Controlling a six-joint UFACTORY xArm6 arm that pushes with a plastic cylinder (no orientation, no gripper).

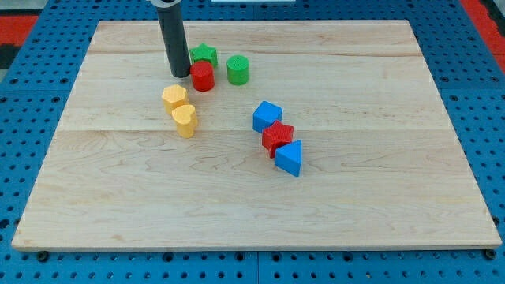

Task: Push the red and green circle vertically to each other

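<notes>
Pale wooden bench (237, 197). Red circle (203, 77), a short cylinder, touches my tip (181, 75) on its left; green circle (237, 70) near its right. No jaws fitted.

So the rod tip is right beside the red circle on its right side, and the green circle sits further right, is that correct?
Not quite. In the camera view my tip sits beside the red circle on its left side, not its right. The rest holds: the green circle lies further toward the view's right.
</notes>
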